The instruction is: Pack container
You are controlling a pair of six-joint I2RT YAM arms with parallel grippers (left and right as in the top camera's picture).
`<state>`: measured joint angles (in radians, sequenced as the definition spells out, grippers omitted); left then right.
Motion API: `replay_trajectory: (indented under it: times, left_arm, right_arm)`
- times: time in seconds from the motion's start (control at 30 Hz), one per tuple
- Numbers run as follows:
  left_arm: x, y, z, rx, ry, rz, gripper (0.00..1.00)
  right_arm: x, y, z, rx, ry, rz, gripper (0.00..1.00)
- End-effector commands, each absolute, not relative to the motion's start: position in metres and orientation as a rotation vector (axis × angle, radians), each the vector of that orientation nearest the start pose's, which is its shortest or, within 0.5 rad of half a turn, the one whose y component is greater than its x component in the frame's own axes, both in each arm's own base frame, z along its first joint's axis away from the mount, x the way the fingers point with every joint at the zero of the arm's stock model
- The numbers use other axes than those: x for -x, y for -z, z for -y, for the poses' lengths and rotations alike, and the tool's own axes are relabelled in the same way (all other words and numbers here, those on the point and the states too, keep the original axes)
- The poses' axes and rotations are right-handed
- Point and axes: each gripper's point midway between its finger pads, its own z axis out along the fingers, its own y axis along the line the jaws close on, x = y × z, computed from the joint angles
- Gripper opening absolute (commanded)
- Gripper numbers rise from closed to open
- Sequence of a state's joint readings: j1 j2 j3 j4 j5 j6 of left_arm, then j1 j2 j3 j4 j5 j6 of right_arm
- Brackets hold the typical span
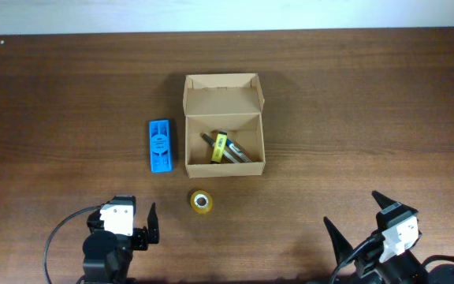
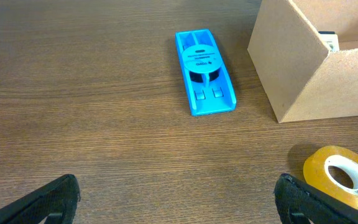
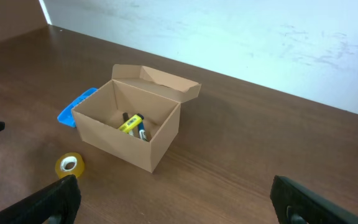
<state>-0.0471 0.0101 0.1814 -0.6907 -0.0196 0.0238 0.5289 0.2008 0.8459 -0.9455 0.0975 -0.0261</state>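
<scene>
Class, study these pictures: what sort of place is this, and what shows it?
Probably a robot test bench in a lab: a wooden table by a white wall, with a cardboard box and tape roll laid out.

On the desk [image 1: 369, 118], the container [image 1: 243, 126] is open from above; its upright flap lid [image 1: 221, 93] bars the far-edge side. A blue block [image 1: 159, 145] flanks its left wall; a tape roll [image 1: 202, 201] lies toward the near edge. The right-edge side is unobstructed.
</scene>
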Motion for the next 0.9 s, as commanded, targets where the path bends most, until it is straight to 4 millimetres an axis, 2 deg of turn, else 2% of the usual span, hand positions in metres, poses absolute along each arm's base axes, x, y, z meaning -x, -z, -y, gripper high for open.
replay_trajectory:
  times: [0.0, 0.17, 0.23, 0.37, 0.47, 0.57, 0.63, 0.73, 0.87]
  left_arm:
    - [-0.201, -0.094, 0.004, -0.071, -0.028, -2.088, 1.0]
    - [-0.2, -0.096, 0.004, -0.073, -0.029, -2.114, 1.0]
    - [-0.201, -0.106, 0.004, -0.075, -0.028, -2.138, 1.0]
    - [-0.209, -0.144, 0.021, -0.131, 0.08, -2.143, 1.0]
    - [-0.22, -0.186, 0.041, -0.196, 0.196, -2.125, 1.0]
    - [-0.236, -0.217, 0.046, -0.213, 0.229, -2.123, 1.0]
    - [-0.256, -0.24, 0.048, -0.215, 0.239, -2.138, 1.0]
    - [-0.28, -0.251, 0.049, -0.21, 0.248, -2.217, 1.0]
    - [-0.321, -0.247, 0.05, -0.198, 0.261, -2.37, 1.0]
  right_arm:
    - [-0.144, -0.287, -0.06, 0.423, -0.24, -1.829, 0.99]
    - [-0.144, -0.287, -0.06, 0.423, -0.24, -1.829, 0.99]
    - [-0.144, -0.287, -0.06, 0.423, -0.24, -1.829, 0.99]
    - [-0.144, -0.287, -0.06, 0.423, -0.24, -1.829, 0.99]
    - [-0.144, -0.287, -0.06, 0.423, -0.24, -1.829, 0.99]
    - [-0.144, -0.287, -0.06, 0.423, -0.24, -1.829, 0.99]
    - [-0.144, -0.287, -0.06, 0.423, -0.24, -1.829, 0.99]
    - [-0.144, -0.287, -0.06, 0.423, -0.24, -1.829, 0.99]
    - [-0.144, -0.287, -0.06, 0.423, -0.24, -1.829, 0.99]
